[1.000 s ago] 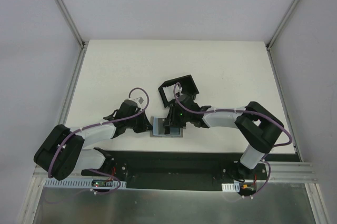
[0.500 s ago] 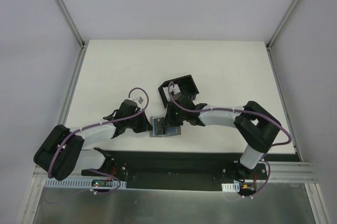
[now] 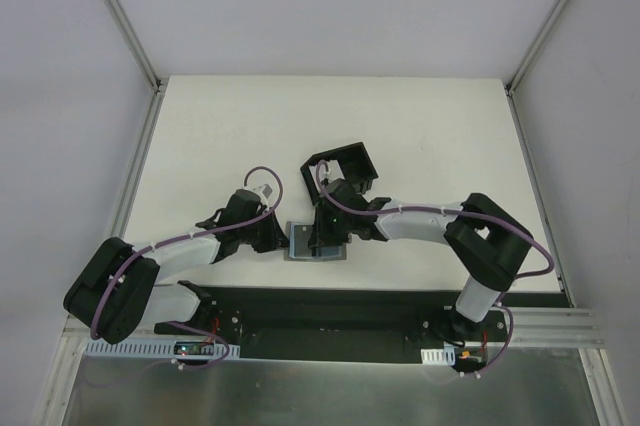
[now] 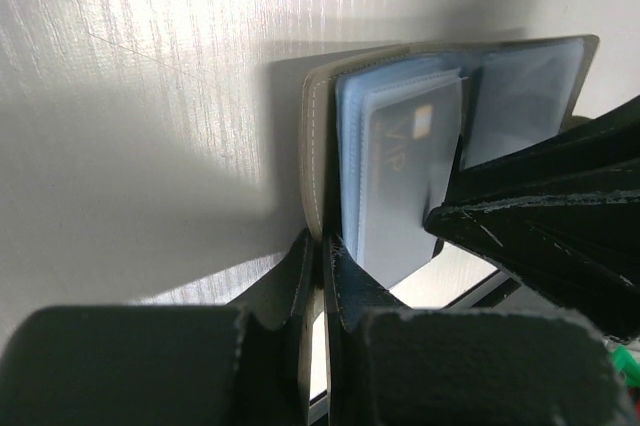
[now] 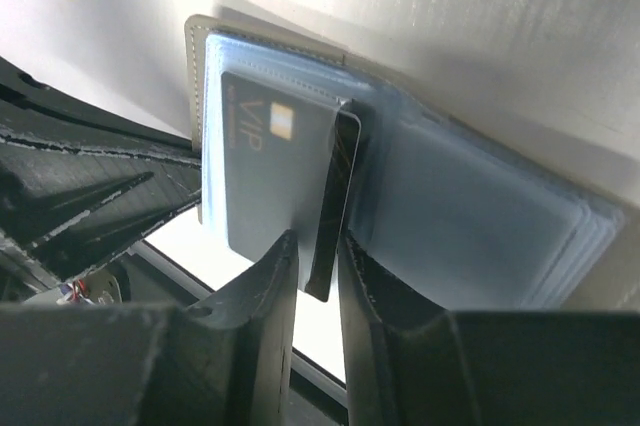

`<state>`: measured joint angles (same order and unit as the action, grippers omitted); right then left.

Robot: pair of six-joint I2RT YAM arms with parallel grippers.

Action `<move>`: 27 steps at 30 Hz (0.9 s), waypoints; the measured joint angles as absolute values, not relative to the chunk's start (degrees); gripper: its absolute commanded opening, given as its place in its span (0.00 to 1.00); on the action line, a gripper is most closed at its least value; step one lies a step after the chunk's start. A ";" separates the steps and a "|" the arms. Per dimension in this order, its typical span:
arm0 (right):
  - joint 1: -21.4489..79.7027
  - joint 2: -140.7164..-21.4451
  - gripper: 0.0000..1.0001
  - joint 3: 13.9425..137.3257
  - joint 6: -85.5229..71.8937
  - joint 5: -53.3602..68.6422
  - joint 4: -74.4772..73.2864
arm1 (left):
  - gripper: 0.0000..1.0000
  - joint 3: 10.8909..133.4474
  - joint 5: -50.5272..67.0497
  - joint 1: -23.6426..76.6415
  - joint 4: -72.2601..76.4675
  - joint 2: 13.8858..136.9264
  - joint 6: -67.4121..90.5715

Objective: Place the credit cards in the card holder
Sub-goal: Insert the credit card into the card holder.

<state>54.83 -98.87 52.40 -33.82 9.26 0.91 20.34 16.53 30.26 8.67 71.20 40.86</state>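
Right gripper (image 3: 323, 237), top view:
- A second ago: over the right half of the grey wallet (image 3: 299, 243), wrist angled out to the right.
- Half a second ago: still over the wallet but further left, leaving more of the wallet bare on its near side.
- Now: still over the wallet's middle, further left than at the start.

Right forearm: shifted slightly left with the gripper and lies much as before across the table.

Wallet: appears nudged slightly to the gripper's left. Less of its right edge shows beyond the wrist than a second ago. The page to the gripper's left looked bluer then and looks greyer now.
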 measured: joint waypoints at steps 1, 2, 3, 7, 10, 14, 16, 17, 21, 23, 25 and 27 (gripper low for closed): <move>54.94 -98.65 0.29 52.34 -33.78 8.84 0.34 | 0.00 20.34 16.53 30.26 8.67 71.20 40.88; 54.98 -98.28 0.30 52.27 -33.80 8.60 -0.16 | 0.00 20.34 16.53 30.26 8.69 71.20 40.88; 55.05 -97.91 0.29 52.27 -33.78 8.29 -0.49 | 0.00 20.34 16.53 30.26 8.67 71.20 40.88; 55.88 -96.44 0.19 52.23 -33.15 7.07 -0.75 | 0.00 20.34 16.51 30.26 8.67 71.20 40.88; 56.47 -96.38 0.27 52.23 -32.84 6.81 -0.91 | 0.00 20.34 16.53 30.26 8.69 71.20 40.88; 57.19 -96.60 0.44 52.49 -32.80 6.74 -2.42 | 0.00 20.34 16.53 30.26 8.69 71.20 40.88; 58.00 -96.73 0.46 52.49 -32.67 6.79 -2.90 | 0.00 20.34 16.53 30.26 8.69 71.20 40.88; 58.35 -96.88 0.45 52.53 -32.62 6.83 -3.07 | 0.00 20.34 16.53 30.26 8.69 71.20 40.88; 59.02 -98.06 0.33 53.63 -32.38 6.85 -3.99 | 0.00 20.34 16.53 30.26 8.69 71.22 40.88; 58.96 -98.67 0.18 54.33 -32.34 6.81 -4.93 | 0.00 20.34 16.53 30.26 8.69 71.22 40.86; 58.92 -99.26 0.11 55.09 -32.03 6.26 -6.31 | 0.00 20.34 16.53 30.26 8.69 71.22 40.88; 58.85 -99.48 0.02 55.48 -32.01 5.72 -7.40 | 0.00 20.34 16.53 30.26 8.69 71.22 40.88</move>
